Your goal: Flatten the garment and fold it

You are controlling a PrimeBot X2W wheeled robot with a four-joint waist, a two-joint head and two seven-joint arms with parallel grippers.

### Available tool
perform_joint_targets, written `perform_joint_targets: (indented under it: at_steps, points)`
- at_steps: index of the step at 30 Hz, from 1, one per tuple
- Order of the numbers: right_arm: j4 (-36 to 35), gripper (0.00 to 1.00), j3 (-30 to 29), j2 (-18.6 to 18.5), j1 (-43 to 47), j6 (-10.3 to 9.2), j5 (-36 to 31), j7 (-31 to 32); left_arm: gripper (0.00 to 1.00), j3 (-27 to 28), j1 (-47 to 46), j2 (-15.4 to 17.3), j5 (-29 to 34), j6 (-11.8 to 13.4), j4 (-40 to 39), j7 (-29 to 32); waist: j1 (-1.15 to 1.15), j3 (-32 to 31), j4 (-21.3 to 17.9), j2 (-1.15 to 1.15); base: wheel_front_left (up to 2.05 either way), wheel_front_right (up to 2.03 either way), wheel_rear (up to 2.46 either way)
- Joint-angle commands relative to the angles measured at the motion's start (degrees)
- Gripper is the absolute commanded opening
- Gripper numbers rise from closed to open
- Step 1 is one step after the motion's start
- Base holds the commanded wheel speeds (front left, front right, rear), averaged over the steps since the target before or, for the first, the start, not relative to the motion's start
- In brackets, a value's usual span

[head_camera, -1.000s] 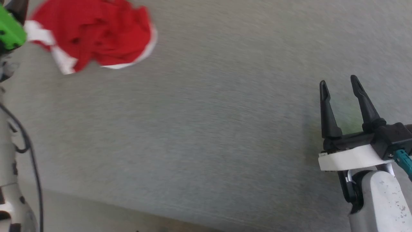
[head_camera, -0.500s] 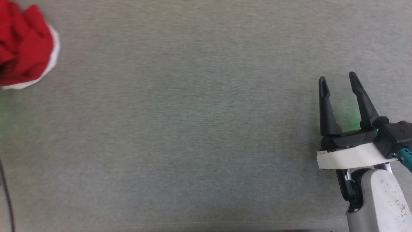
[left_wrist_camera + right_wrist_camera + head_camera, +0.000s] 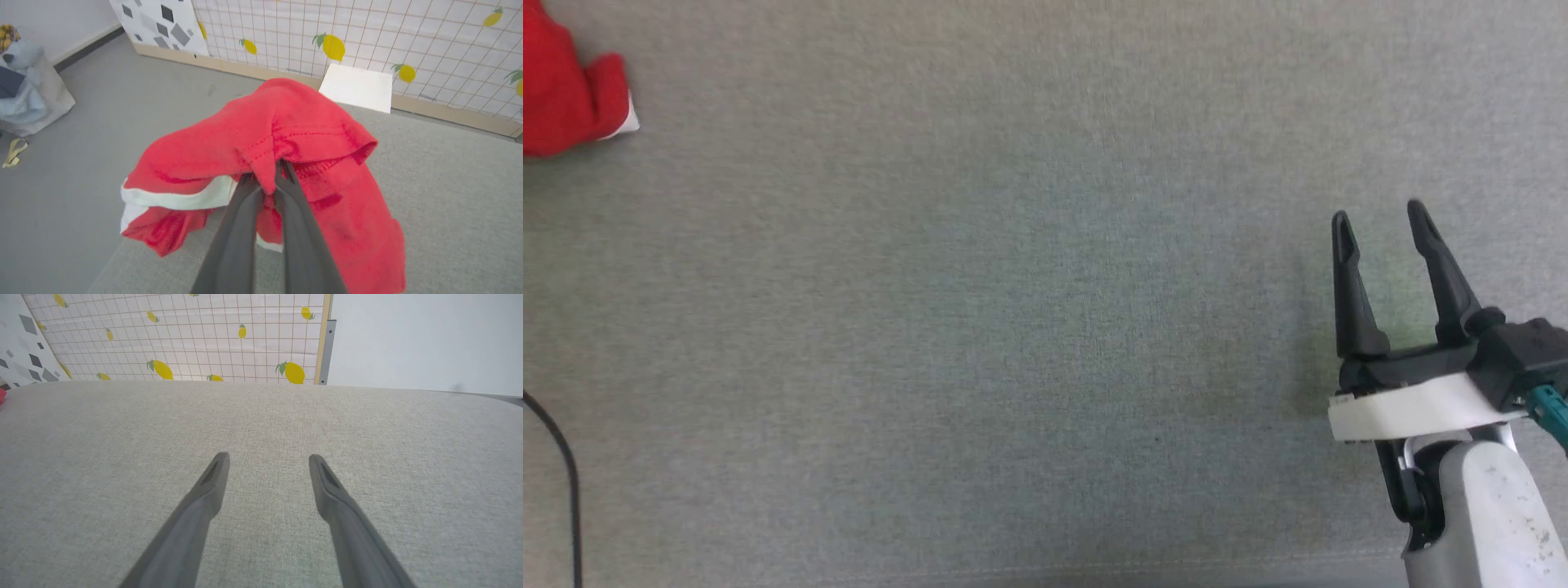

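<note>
The garment (image 3: 286, 134), bright red shorts with white trim, hangs bunched from my left gripper (image 3: 267, 179), whose two fingers are shut on a pinch of its red fabric, with the grey surface's corner under it. A red corner of the garment (image 3: 568, 102) also shows at the head view's upper left edge. My right gripper (image 3: 1376, 219) hovers open over the grey fabric surface (image 3: 1013, 327) at the lower right, nothing between its fingers (image 3: 212, 482).
A lemon-print grid panel (image 3: 367, 36) stands behind the surface, with a white box (image 3: 357, 87) at its foot. A pale bag of clothes (image 3: 28, 94) sits on the grey floor at left. A black cable (image 3: 560, 457) loops at the head view's left edge.
The head view has swung, so the garment has slid from the upper middle-left to the far left edge. The right gripper stays open in about the same spot.
</note>
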Motion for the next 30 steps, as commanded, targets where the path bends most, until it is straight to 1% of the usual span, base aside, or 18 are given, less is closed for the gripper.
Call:
perform_joint_targets:
  at_steps: [1, 3, 6, 10, 12, 15, 16, 19, 21, 24, 27, 28, 30]
  points:
    - [0.3, 1.00, -0.2, 0.1, 0.9, -0.09, -0.2, -0.3, 0.00, -0.5, -1.3, -0.1, 1.0, -1.1, 0.9, -4.2, 0.00, -5.6, 2.0, 0.00, 0.00, 0.00, 0.00]
    - [0.6, 1.00, -0.6, 0.1, 1.9, -0.09, -0.5, -0.3, 0.00, -1.3, -2.2, -0.8, 1.6, -2.5, 2.2, -10.1, 0.00, -8.5, 2.6, 0.00, 0.00, 0.00, 0.00]
    - [1.4, 1.00, -1.0, 0.1, 3.8, -0.09, -1.1, -0.3, 0.00, -2.8, -3.4, -1.8, 2.3, -4.4, 4.1, -16.9, 0.00, -12.9, 3.2, 0.00, 0.00, 0.00, 0.00]
    - [2.2, 1.00, -1.5, 0.1, 6.6, -0.09, -1.4, -0.3, 0.00, -5.4, -4.8, -3.9, 2.2, -7.2, 5.8, -22.9, 0.00, -18.5, 3.4, 0.00, 0.00, 0.00, 0.00]
    - [2.5, 1.00, -2.0, 0.1, 7.9, -0.09, -1.3, -0.3, 0.00, -6.8, -5.2, -4.9, 2.3, -8.3, 6.4, -24.6, 0.00, -20.9, 3.2, 0.00, 0.00, 0.00, 0.00]
    - [2.8, 1.00, -2.3, 0.1, 9.8, -0.09, -1.2, -0.3, 0.00, -9.3, -5.3, -7.0, 2.3, -9.7, 6.9, -26.1, 0.00, -23.9, 2.7, 0.00, 0.00, 0.00, 0.00]
    - [3.0, 1.00, -2.3, 0.1, 10.5, -0.09, -1.2, -0.3, 0.00, -10.5, -5.1, -8.0, 2.2, -10.5, 6.9, -26.4, 0.00, -24.9, 2.4, 0.00, 0.00, 0.00, 0.00]
    - [3.2, 1.00, -2.1, 0.1, 11.8, -0.09, -1.0, -0.3, 0.00, -13.1, -4.6, -10.6, 1.7, -11.8, 6.9, -26.8, 0.00, -26.8, 1.3, 0.00, 0.00, 0.00, 0.00]
    - [3.3, 1.00, -2.0, 0.1, 12.7, -0.09, -1.0, -0.3, 0.00, -14.8, -4.1, -12.8, 1.2, -12.5, 6.8, -27.2, 0.00, -27.8, 0.3, 0.00, 0.00, 0.00, 0.00]
    - [3.5, 1.00, -2.1, 0.1, 14.0, -0.09, -0.8, -0.3, 0.00, -17.2, -2.9, -17.2, -0.7, -13.4, 6.8, -27.9, 0.00, -29.3, -1.6, 0.00, 0.00, 0.00, 0.00]
    - [3.5, 1.00, -1.7, 0.1, 14.6, -0.09, -0.8, -0.3, 0.00, -19.5, -1.8, -20.7, -1.9, -14.1, 7.4, -28.1, 0.00, -29.7, -3.3, 0.00, 0.00, 0.00, 0.00]
    - [3.5, 1.00, -1.4, 0.1, 14.7, -0.09, -1.0, -0.3, 0.00, -21.6, -1.0, -22.6, -1.9, -14.5, 8.4, -28.1, 0.00, -29.9, -4.6, 0.00, 0.00, 0.00, 0.00]
    - [3.4, 1.00, -1.0, 0.1, 14.7, -0.09, -1.1, -0.3, 0.00, -23.4, -0.2, -24.1, -2.1, -14.8, 9.8, -28.0, 0.00, -29.9, -6.2, 0.00, 0.00, 0.00, 0.00]
